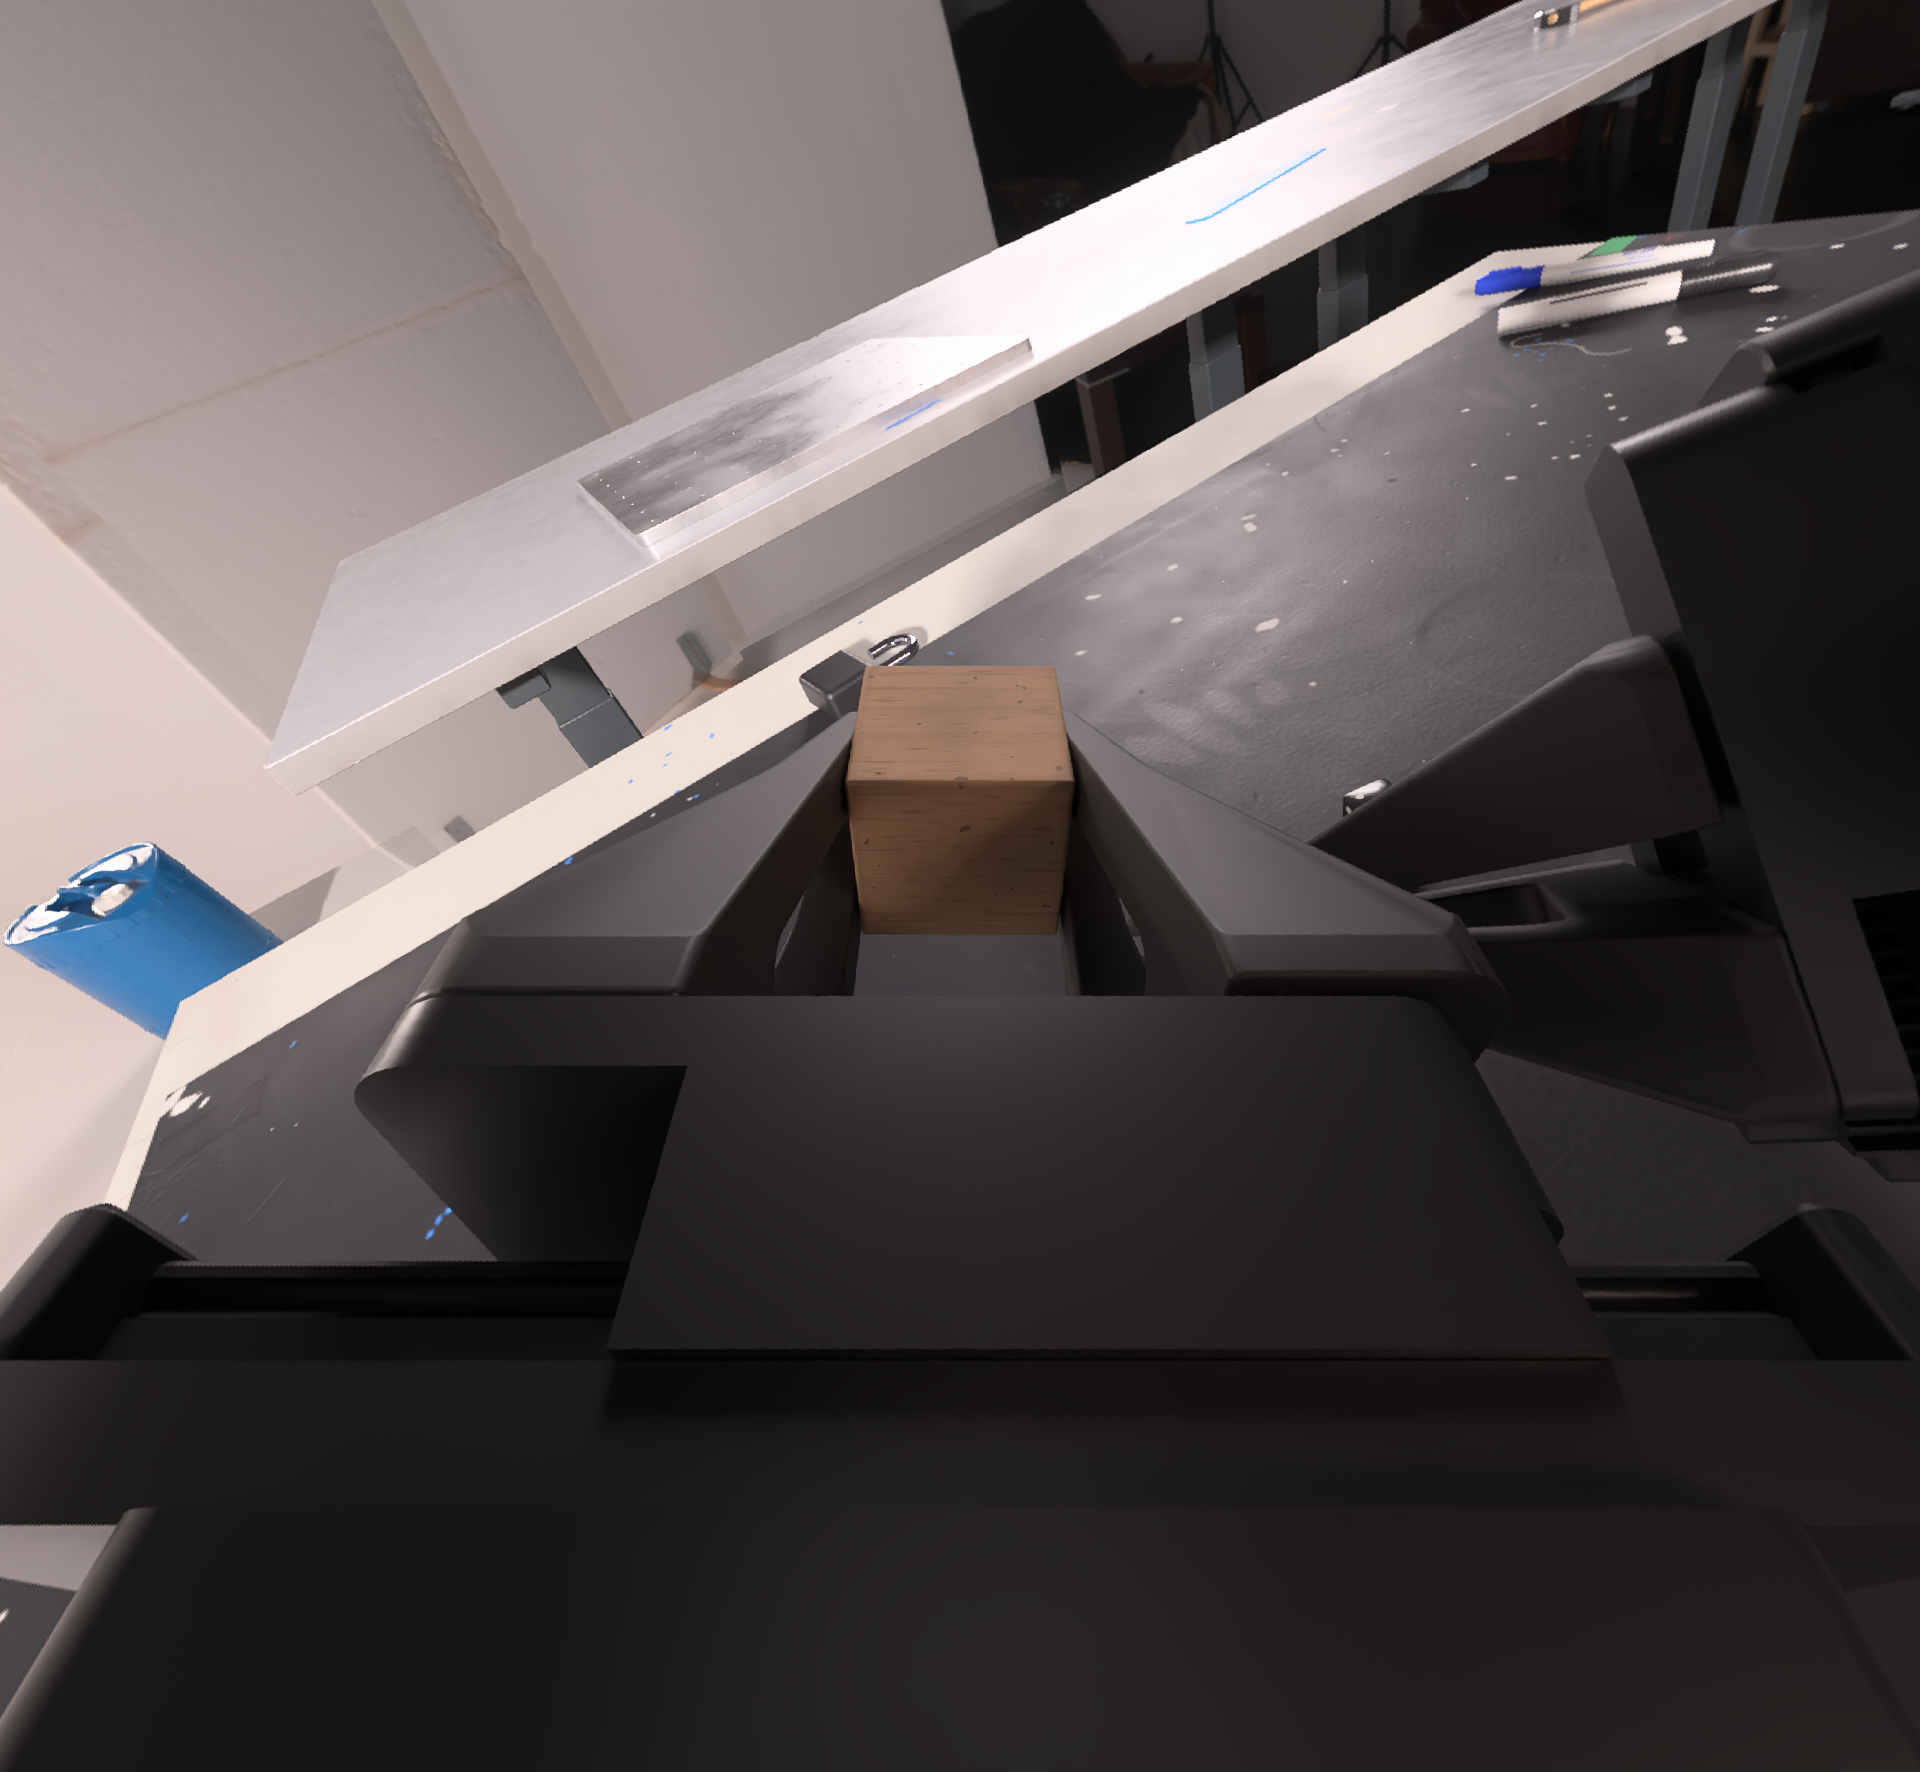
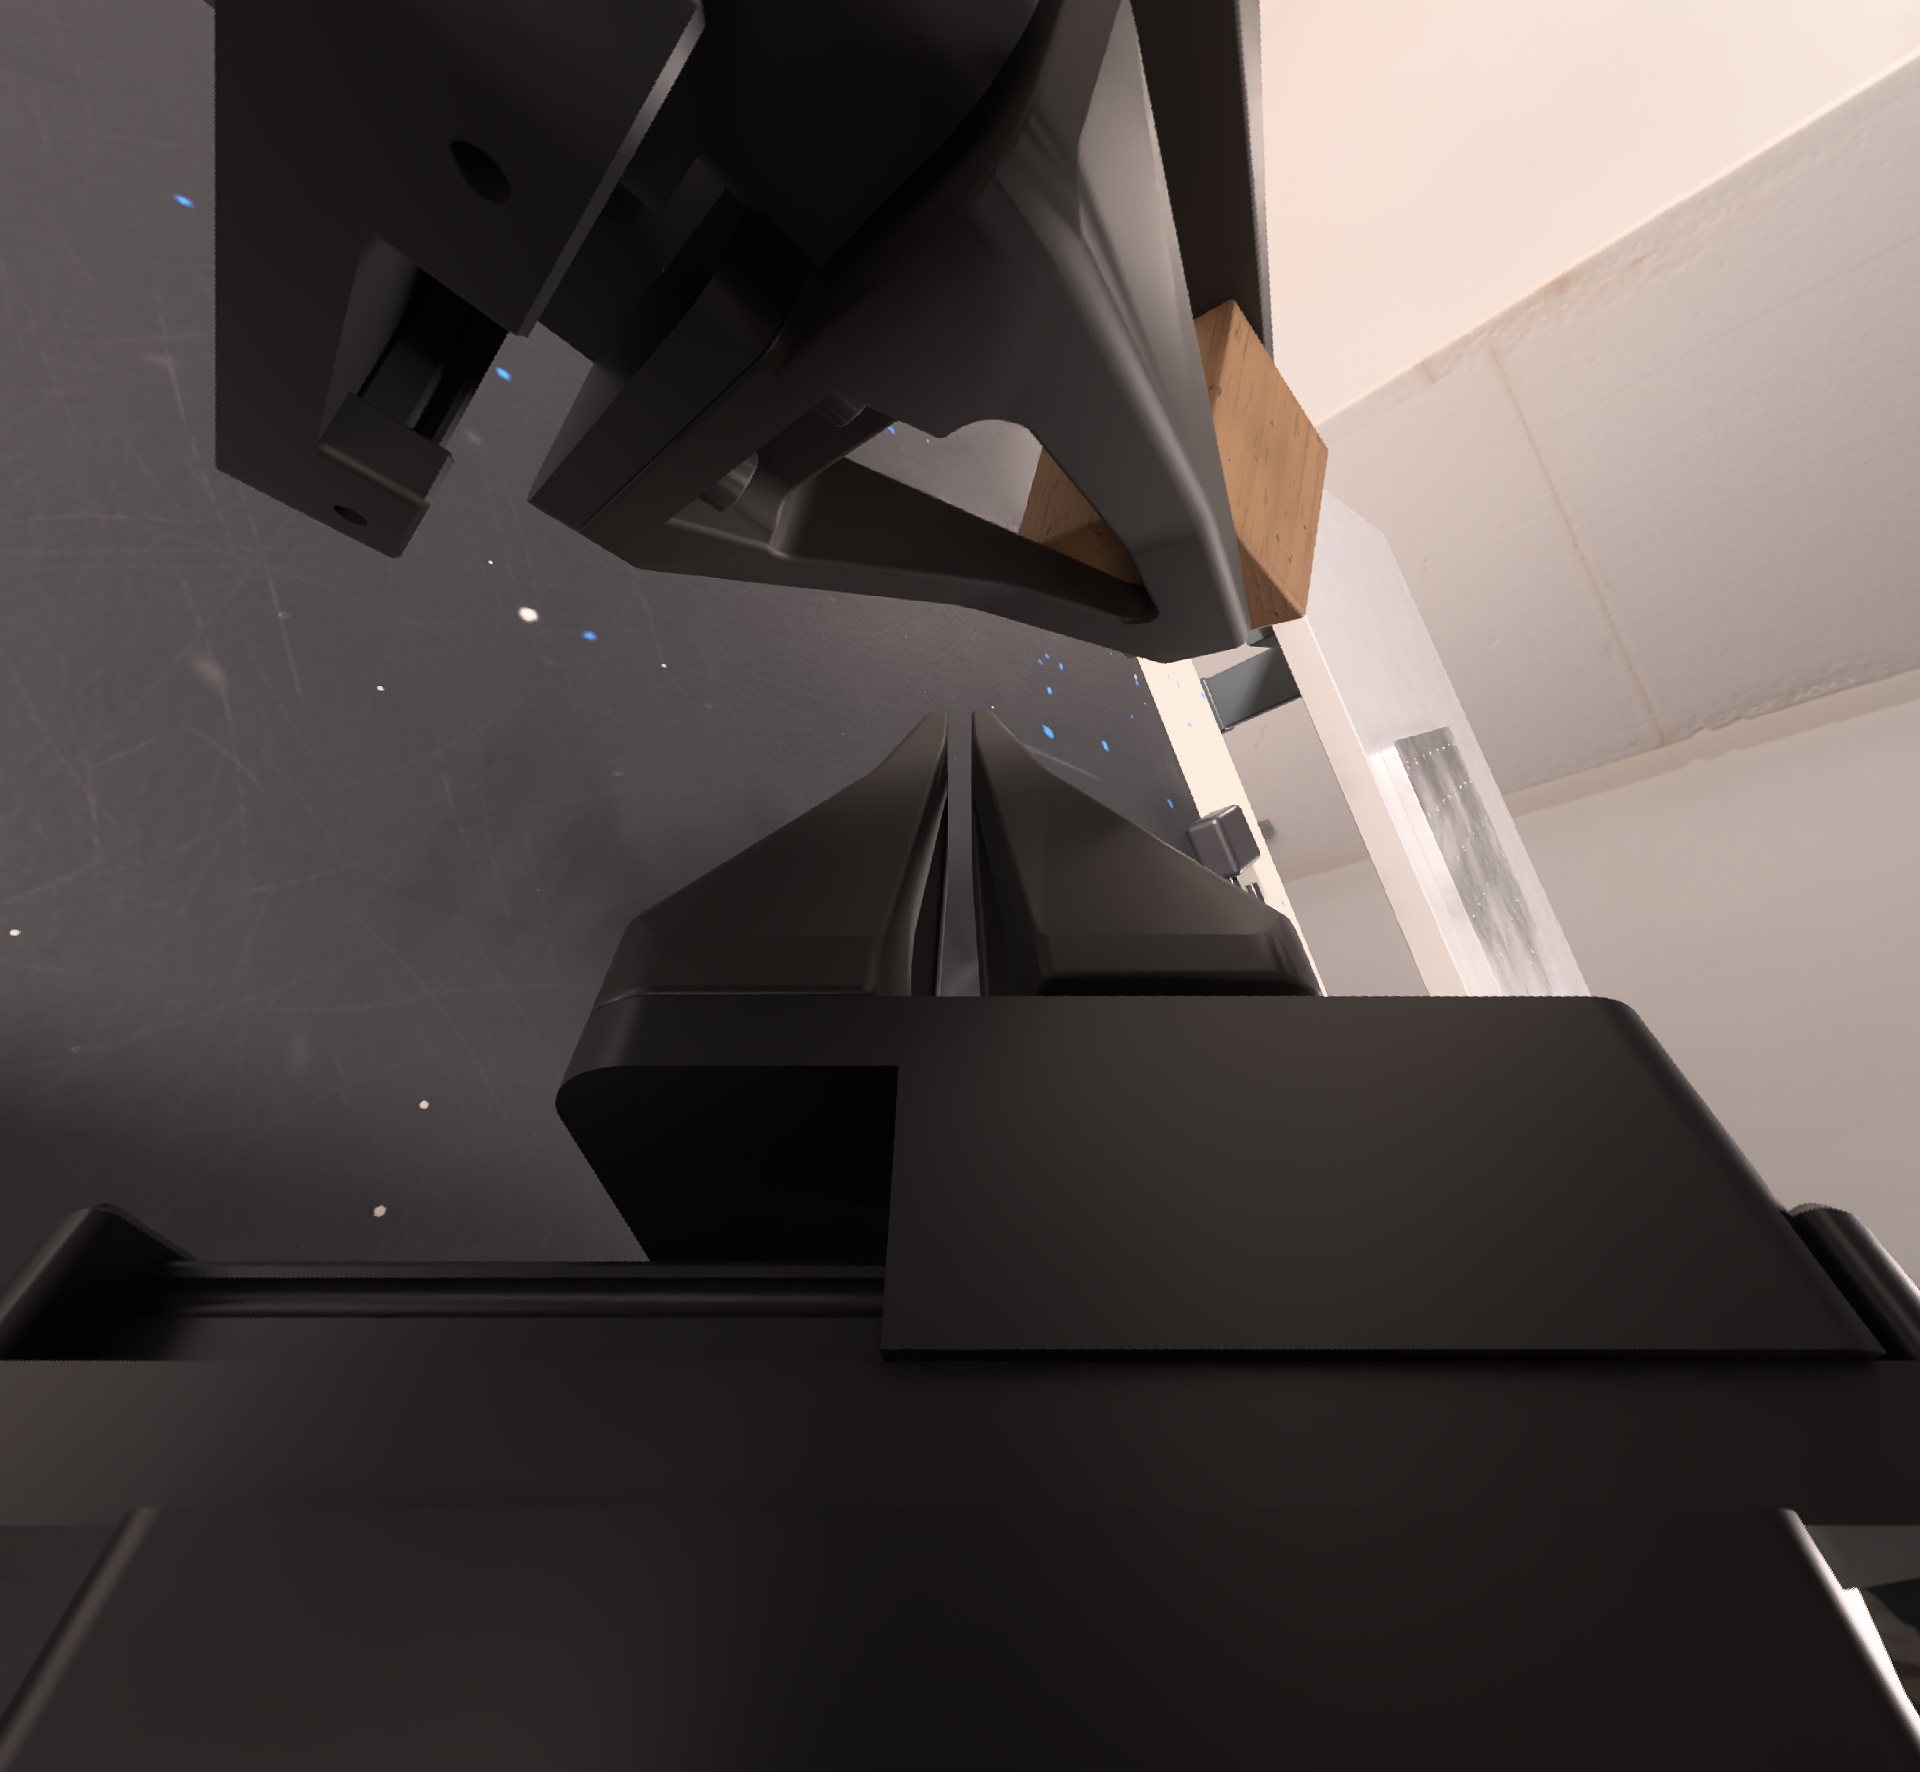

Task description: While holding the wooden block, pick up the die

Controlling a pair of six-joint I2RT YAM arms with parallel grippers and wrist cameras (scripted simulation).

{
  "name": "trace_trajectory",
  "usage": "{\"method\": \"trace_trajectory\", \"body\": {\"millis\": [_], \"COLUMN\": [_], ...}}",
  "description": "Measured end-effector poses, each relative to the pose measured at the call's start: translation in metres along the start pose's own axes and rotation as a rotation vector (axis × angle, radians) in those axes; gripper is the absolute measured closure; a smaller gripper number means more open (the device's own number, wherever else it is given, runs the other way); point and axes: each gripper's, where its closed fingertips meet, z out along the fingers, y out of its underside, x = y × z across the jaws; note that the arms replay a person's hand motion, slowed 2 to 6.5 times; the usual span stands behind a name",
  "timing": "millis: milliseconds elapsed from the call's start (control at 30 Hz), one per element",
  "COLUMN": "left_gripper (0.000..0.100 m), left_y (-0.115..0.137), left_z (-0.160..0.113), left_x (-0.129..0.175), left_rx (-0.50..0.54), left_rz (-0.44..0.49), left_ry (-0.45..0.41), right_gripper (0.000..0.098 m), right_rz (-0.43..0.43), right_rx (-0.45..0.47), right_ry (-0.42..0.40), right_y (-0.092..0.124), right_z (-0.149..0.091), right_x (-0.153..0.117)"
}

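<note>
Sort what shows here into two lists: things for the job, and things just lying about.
For the job:
- wooden block, clamped in the left gripper
- right gripper, shut and holding nothing
- die: partly in view

Lying about:
- markers at the table's far edge
- padlock behind the block
- blue barrel on the floor

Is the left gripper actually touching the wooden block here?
Touching. The left wrist view shows the left gripper with both fingers pressed flat against opposite sides of the wooden block, no gap either side.
</note>
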Motion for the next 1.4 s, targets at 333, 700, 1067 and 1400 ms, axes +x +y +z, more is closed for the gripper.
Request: {"method": "trace_trajectory", "body": {"millis": [333,700,1067,1400], "left_gripper": [0.071,0.071,0.071,0.071], "left_y": [0.003,0.005,0.01,0.024], "left_z": [-0.001,0.002,0.004,-0.014], "left_x": [0.003,0.006,-0.011,-0.063], "left_rx": [-0.019,-0.044,-0.087,-0.072], "left_rz": [0.013,0.028,0.074,-0.172], "left_ry": [0.022,0.03,-0.072,-0.128], "right_gripper": [0.0945,0.095,0.095,0.0941], "right_rz": [0.036,0.033,0.027,-0.006], "right_rx": [0.021,0.003,0.01,-0.028], "right_ry": [-0.036,-0.005,-0.01,0.008], "right_y": [-0.002,0.001,0.002,0.012], "right_z": [-0.006,-0.007,-0.011,-0.018], "right_x": [0.0,0.004,-0.001,0.001]}}
